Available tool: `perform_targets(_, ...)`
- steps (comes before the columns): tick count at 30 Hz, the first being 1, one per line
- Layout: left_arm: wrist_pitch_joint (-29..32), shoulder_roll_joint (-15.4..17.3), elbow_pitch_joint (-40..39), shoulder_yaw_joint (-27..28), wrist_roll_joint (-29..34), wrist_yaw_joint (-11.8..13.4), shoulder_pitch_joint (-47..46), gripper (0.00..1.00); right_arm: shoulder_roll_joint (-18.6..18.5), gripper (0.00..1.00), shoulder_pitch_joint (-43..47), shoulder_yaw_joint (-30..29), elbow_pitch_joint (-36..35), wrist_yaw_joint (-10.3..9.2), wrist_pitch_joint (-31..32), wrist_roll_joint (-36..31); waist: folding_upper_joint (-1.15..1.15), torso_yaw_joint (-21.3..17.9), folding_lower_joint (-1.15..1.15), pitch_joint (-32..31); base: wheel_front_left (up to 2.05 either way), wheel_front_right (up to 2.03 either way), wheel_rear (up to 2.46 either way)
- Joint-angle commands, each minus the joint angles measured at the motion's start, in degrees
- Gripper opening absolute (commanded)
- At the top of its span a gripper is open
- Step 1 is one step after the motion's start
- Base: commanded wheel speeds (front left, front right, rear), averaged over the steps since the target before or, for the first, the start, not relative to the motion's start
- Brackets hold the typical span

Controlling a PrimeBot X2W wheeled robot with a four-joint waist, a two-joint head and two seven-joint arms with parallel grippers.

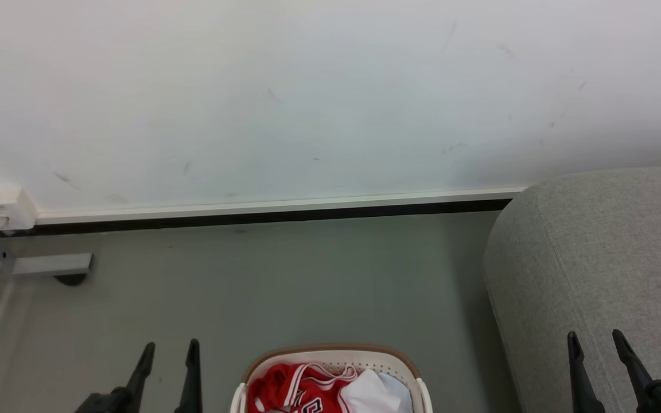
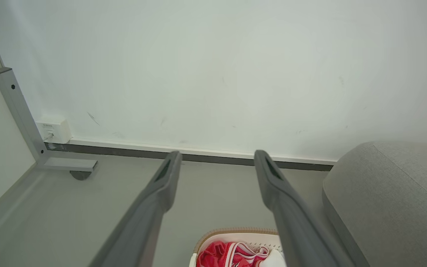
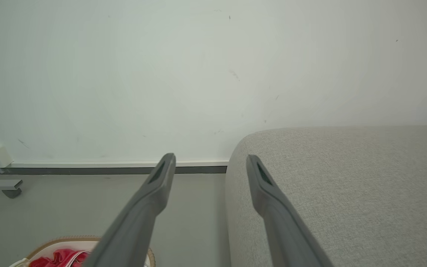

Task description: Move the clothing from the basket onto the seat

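Red jersey lies in basket, near sofa. L gripper & R gripper both wide open, empty. Pickup not begun; next: reach down, pinch jersey. White cloth beside it is possibly separate.

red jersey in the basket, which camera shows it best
Head view: the red jersey lies in the basket at the bottom edge, striped trim and dark lettering visible. Left wrist view gives a smaller red bunch at its bottom edge; right wrist view just a red scrap.
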Motion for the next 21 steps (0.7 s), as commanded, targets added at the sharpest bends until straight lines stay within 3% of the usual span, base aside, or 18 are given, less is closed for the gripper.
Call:
perform_targets(1,-0.65,0.49,-0.25,0.04,1.68,-0.1,0.61,1.0,0.08,1.0,0.57,-0.29,0.0,-0.11,-0.51,-1.3,0.0,0.0,0.0,-0.04,0.0,0.0,0.0)
perform_targets(13,-1.85,0.51,0.05,-0.64,5.32,-0.73,1.33,1.0,0.19,1.0,1.07,-0.46,0.36,-0.12,-1.77,-5.07,0.0,-0.04,0.0,-0.02,0.0,0.0,0.0)
perform_targets(21,-1.77,0.49,1.07,-1.09,3.42,-1.72,1.37,1.0,0.2,1.0,1.24,-0.87,1.09,-0.12,-1.68,-2.8,0.0,-0.15,0.0,-0.11,0.0,0.0,0.0)
